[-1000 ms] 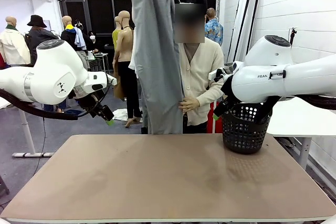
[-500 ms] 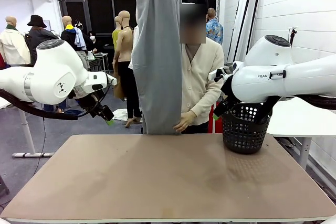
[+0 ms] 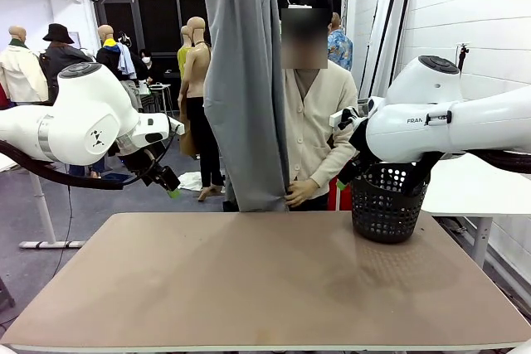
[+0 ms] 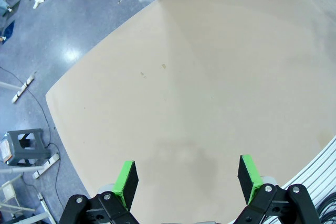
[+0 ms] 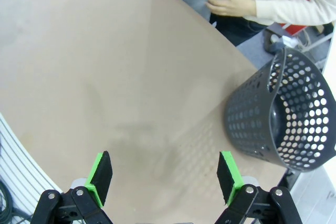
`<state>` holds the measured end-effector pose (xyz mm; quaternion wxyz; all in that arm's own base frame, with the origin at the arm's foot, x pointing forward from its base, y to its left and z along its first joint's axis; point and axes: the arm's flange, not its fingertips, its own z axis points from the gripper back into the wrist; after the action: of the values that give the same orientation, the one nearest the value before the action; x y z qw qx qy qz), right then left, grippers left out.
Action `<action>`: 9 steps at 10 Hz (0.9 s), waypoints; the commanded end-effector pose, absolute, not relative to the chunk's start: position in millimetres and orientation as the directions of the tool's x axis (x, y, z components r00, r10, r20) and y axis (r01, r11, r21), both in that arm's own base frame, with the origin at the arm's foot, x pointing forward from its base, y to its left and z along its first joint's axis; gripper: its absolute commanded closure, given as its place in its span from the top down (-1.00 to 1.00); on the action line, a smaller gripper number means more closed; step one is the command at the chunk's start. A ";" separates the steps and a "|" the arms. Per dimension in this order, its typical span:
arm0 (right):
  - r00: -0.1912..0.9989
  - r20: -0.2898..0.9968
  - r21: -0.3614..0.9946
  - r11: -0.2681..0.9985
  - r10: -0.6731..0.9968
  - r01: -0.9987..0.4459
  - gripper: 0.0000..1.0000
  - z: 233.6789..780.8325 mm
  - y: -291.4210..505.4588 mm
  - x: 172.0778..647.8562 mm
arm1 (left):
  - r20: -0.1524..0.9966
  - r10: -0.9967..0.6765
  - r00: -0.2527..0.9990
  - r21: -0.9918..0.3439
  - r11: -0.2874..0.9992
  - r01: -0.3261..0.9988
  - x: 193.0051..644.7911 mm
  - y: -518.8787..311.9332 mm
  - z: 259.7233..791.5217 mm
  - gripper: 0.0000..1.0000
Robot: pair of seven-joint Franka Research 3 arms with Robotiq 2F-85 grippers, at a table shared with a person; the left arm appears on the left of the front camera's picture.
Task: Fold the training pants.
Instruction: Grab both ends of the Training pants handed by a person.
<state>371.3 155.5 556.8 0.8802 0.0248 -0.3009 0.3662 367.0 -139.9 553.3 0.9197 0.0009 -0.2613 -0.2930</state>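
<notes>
Left gripper (image 4: 189, 174): jaws wide apart with nothing between them; raised at the table's left side, well apart from the pants.
Table (image 3: 249, 288): tan top, lying below both grippers.
Pants (image 3: 245, 80): light grey, hanging upright at the far edge, their top running out of the picture; the lower end is just at the table's far rim.
Person: stands behind the far edge in a cream cardigan (image 3: 319, 113); one hand (image 3: 300, 193) grips the pants' lower end on its right side.
Right gripper (image 5: 164, 174): jaws wide and empty; raised above the table, near the basket.
Basket (image 3: 386, 205): black, perforated, upright on the table's far right.
</notes>
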 end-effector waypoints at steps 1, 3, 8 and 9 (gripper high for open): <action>0.552 0.547 -0.174 0.731 0.629 -0.660 1.00 556.1 155.1 371.9 | 0.478 -0.541 0.692 0.154 0.827 0.540 367.4 -139.2 555.6 1.00; 0.552 0.547 -0.174 0.731 0.629 -0.660 1.00 556.1 155.1 371.9 | 0.478 -0.541 0.692 0.154 0.827 0.540 367.4 -139.2 555.6 1.00; 0.552 0.547 -0.174 0.731 0.629 -0.660 1.00 556.1 155.1 371.9 | 0.478 -0.541 0.692 0.154 0.827 0.540 367.4 -139.2 555.6 1.00; 0.552 0.547 -0.174 0.731 0.629 -0.660 1.00 556.1 155.1 371.9 | 0.478 -0.541 0.692 0.154 0.827 0.540 367.4 -139.2 555.6 1.00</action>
<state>371.3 155.5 556.8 0.8802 0.0248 -0.3009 0.3662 367.0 -139.9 553.3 0.9197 0.0009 -0.2613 -0.2930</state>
